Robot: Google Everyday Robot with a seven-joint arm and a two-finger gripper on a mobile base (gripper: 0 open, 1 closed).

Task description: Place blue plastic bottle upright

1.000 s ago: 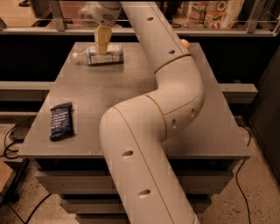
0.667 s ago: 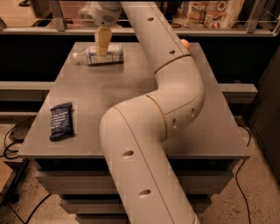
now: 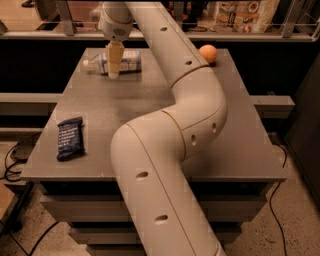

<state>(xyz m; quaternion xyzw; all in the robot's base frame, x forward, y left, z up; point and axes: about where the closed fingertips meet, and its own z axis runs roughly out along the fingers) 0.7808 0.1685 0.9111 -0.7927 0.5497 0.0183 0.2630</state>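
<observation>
The blue plastic bottle (image 3: 128,61) is a small clear bottle with a pale label band. It lies on its side at the far left of the grey table (image 3: 150,90), with its cap end pointing left. My gripper (image 3: 113,70) hangs from the long cream arm in front of the bottle's middle and covers part of it from this view. I cannot tell whether it touches the bottle.
A flat dark blue snack wrapper (image 3: 70,138) lies near the table's front left edge. An orange ball (image 3: 208,53) sits at the far right. My arm (image 3: 180,135) crosses the table's middle. A shelf with bags (image 3: 245,15) stands behind the table.
My gripper has come down a little in front of the bottle. The bottle, wrapper and ball lie where they were.
</observation>
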